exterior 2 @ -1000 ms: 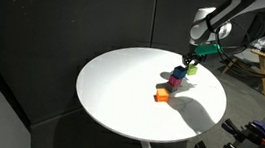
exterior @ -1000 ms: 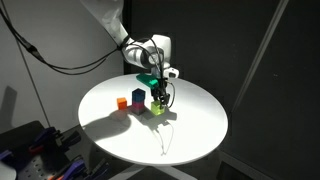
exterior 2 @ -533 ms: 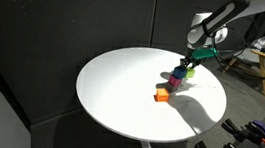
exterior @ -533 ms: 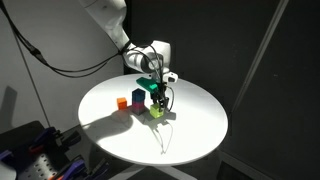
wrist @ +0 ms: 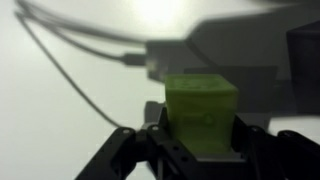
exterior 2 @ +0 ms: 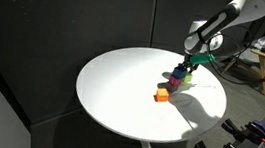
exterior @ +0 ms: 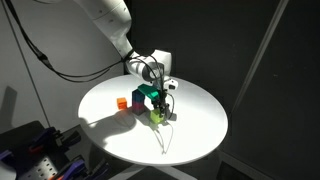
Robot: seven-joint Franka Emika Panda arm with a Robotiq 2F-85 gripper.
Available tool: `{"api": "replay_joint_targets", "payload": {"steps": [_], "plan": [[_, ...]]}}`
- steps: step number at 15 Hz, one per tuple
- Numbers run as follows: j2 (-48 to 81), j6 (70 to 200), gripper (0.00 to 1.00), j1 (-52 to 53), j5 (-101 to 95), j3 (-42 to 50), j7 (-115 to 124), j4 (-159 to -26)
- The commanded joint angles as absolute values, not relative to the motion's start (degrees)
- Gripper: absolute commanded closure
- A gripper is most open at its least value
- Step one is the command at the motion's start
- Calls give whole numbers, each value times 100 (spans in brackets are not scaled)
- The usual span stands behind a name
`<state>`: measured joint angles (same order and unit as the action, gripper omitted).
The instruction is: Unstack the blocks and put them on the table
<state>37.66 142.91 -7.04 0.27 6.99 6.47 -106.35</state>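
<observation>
My gripper [exterior: 157, 107] is shut on the yellow-green cube [exterior: 157, 117] and holds it low over the white round table [exterior: 115, 135], right of the other cubes. In the wrist view the yellow-green cube [wrist: 200, 105] fills the gap between both jaws [wrist: 200, 145]. The blue cube [exterior: 138, 98] sits just left of the gripper; in an exterior view it [exterior 2: 178, 71] rests on the magenta cube [exterior 2: 173, 82]. I cannot pick out the grey cube. The gripper [exterior 2: 187, 69] and its cube [exterior 2: 185, 78] also show there.
An orange cube [exterior: 122, 102] lies on the table beside the stack, also seen in an exterior view [exterior 2: 161, 94]. The shadow of a thin cable [exterior: 165, 138] falls across the table top near the gripper. Dark curtains surround the table [exterior 2: 120, 93].
The gripper has moved down with the yellow-green cube, bringing it closer to the table top. The other cubes have not moved.
</observation>
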Motion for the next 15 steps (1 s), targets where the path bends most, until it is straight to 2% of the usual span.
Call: {"api": "replay_joint_targets", "payload": {"steps": [1, 2, 4, 15], "plan": [[3921, 14259, 14, -834, 167, 621, 472, -10384], [3922, 14232, 6, -827, 161, 635, 492, -10374], [3888, 14165, 0, -809, 140, 659, 525, -10380], [3106, 13438, 0, -759, 88, 705, 551, -10650]]}}
